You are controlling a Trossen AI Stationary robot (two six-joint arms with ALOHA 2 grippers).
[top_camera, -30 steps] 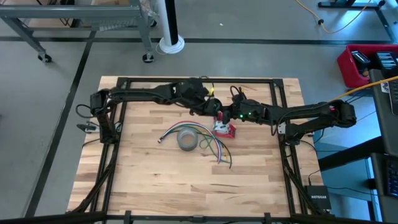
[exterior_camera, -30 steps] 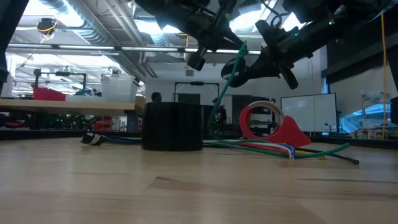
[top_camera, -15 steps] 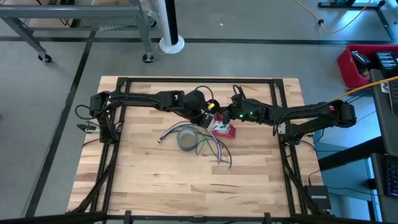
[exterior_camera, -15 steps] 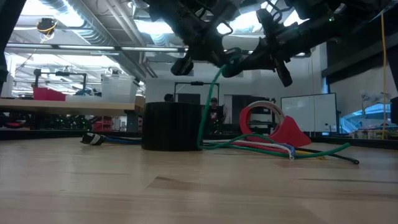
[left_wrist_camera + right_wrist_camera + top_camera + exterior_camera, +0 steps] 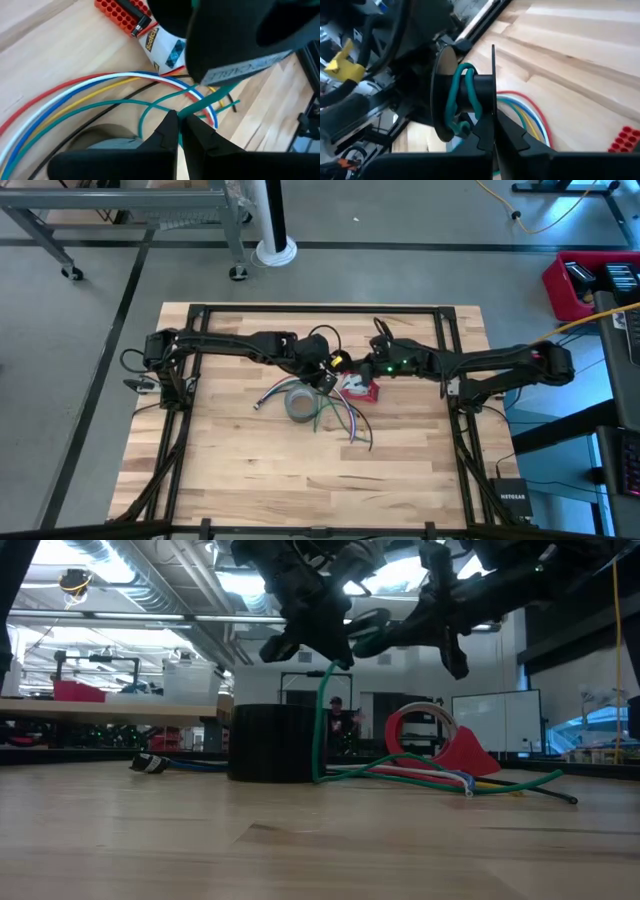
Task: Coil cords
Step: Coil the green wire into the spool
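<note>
Several coloured cords (image 5: 345, 418) lie fanned on the wood beside the grey tape roll (image 5: 300, 402). One green cord (image 5: 322, 725) rises from them to my left gripper (image 5: 179, 117), which is shut on it above the roll. From there the cord runs to a small black spool (image 5: 470, 87) with green turns around its hub. My right gripper (image 5: 493, 122) is shut on the spool, in the air just right of the left gripper (image 5: 326, 376). My left gripper pinches the green cord (image 5: 186, 112) between its two fingertips, a single strand, slanting down from the table's left. Below the fingers the cord hangs almost straight to the table (image 5: 318, 772); above them it runs short to the spool. My right gripper pinches the thin edge of the spool's near flange (image 5: 493, 107) between its two fingers, coming about level from the table's right. The spool is lifted clear of the table, its axis lying across the fingers, with green cord wound on the hub (image 5: 462, 92).
A red tape dispenser (image 5: 362, 388) with a white roll stands right of the grey tape roll, under my right gripper. The cords' plug end (image 5: 260, 404) lies left of the roll. Bare wood lies toward the near edge. A black frame (image 5: 300, 308) borders the table.
My left gripper has swung from the spool's far side toward the table's near edge and down, rolling its wrist, with the green cord still pinched. The cord, slanted from the spool before, now hangs nearly straight beside the tape roll. My right gripper has turned the spool slightly in place.
</note>
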